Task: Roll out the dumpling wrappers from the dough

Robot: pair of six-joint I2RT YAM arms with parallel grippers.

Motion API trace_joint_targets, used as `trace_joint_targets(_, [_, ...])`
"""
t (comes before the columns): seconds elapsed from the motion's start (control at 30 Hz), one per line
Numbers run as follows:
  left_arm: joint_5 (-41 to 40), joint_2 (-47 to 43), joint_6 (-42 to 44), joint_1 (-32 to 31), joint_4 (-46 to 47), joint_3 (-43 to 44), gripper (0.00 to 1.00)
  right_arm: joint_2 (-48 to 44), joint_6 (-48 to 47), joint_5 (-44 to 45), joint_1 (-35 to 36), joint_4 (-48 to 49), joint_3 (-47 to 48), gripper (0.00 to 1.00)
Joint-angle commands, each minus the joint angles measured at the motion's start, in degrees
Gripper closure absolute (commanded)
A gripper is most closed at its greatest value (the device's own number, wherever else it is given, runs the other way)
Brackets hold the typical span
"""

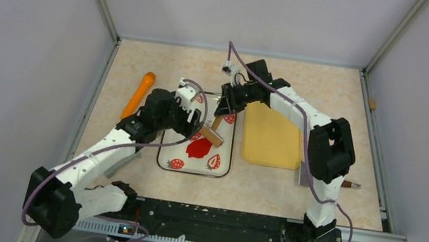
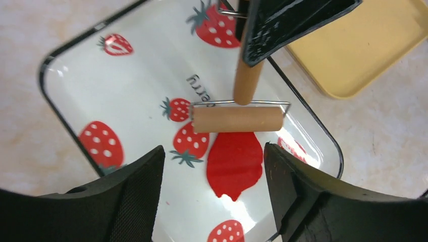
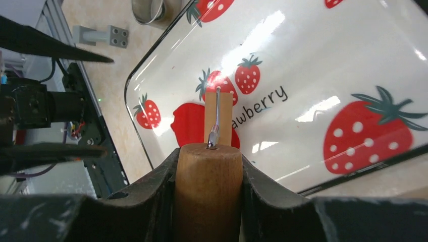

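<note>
The dough [image 1: 198,149] is a flat red irregular blob on the strawberry-printed tray [image 1: 163,155]; it also shows in the left wrist view [image 2: 235,164] and the right wrist view [image 3: 188,123]. My right gripper [image 1: 225,106] is shut on the wooden handle of a small roller [image 2: 237,119], whose barrel hangs in the air above the tray. My left gripper [image 2: 214,196] is open and empty, hovering over the tray with the dough well below its fingers. No round wrappers show.
A yellow tray [image 1: 270,139] lies right of the printed tray. An orange-handled tool [image 1: 139,94] lies to the left. A metal ring cutter [image 3: 148,10] and a grey bracket [image 3: 101,36] sit near the tray's edge.
</note>
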Motion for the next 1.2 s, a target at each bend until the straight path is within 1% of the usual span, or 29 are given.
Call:
trace_joint_targets(0.0, [-5.35,-1.08,3.55,3.45,0.36,2.01,0.26,-7.49,-1.55,-3.34,-2.19,-2.45,5.24,1.0])
trace_joint_targets(0.03, [-7.67,0.68,1.68,4.59,0.19,2.98,0.27,-8.51,-1.59,-3.17,-2.75,-2.7,5.03,1.0])
trace_joint_targets(0.1, [-10.21,8.1,-1.87,7.28,-1.9,6.55,0.31,-11.15,-2.1,-1.91,-4.05,-3.29,4.19,1.0])
trace_joint_targets(0.17, [-14.54,16.57,-4.81,9.48,-7.74,14.21,0.38,-14.2,-3.07,-0.53,-5.33,-4.44,2.79,1.0])
trace_joint_targets(0.23, [-15.74,23.6,-7.61,12.6,-12.08,20.09,0.45,-17.64,-4.46,1.1,-6.33,-5.69,0.83,1.0])
trace_joint_targets(0.27, [-16.01,25.49,-8.39,13.47,-12.06,21.26,0.45,-19.37,-5.83,1.67,-6.8,-6.43,-0.19,1.0])
trace_joint_targets(0.33, [-16.56,28.16,-8.04,14.97,-8.68,21.75,0.42,-22.82,-7.15,3.33,-7.45,-8.2,-2.2,1.0])
trace_joint_targets(0.37, [-16.7,29.95,-7.73,15.31,-8.65,23.09,0.42,-24.49,-7.66,3.85,-8.01,-9.13,-3.15,1.0])
trace_joint_targets(0.5, [-15.35,37.55,-9.86,16.89,-11.93,28.92,0.44,-29.92,-8.98,5.96,-9.15,-12.31,-6.13,1.0])
trace_joint_targets(0.57, [-15.18,39.39,-10.95,17.33,-11.0,29.45,0.47,-32.24,-9.4,6.72,-9.38,-13.52,-8.13,1.0])
trace_joint_targets(0.63, [-15.68,41.09,-12.02,17.42,-9.83,29.6,0.52,-34.14,-10.61,7.97,-9.44,-14.98,-10.39,1.0])
trace_joint_targets(0.7, [-13.83,43.31,-13.43,17.73,-10.05,30.35,0.58,-34.91,-11.84,9.02,-9.38,-16.94,-11.51,1.0])
trace_joint_targets(0.77, [-12.32,44.94,-15.08,18.01,-10.22,30.83,0.62,-35.05,-12.79,9.86,-9.39,-18.39,-11.48,1.0])
trace_joint_targets(0.87, [-12.99,45.95,-17.64,18.68,-10.65,30.78,0.78,-34.97,-12.84,11.28,-9.42,-18.42,-11.06,1.0])
trace_joint_targets(0.97, [-14.41,45.41,-20.54,20.2,-11.5,30.3,0.89,-33.98,-12.18,11.54,-9.45,-17.96,-10.44,1.0])
trace_joint_targets(1.03, [-15.27,44.03,-22.84,21.74,-12.23,29.73,0.99,-33.17,-11.45,11.53,-9.41,-17.17,-10.29,1.0])
trace_joint_targets(1.17, [-15.36,40.19,-29.86,25.35,-13.72,26.28,1.0,-31.44,-8.4,12.42,-9.41,-14.48,-10.33,1.0])
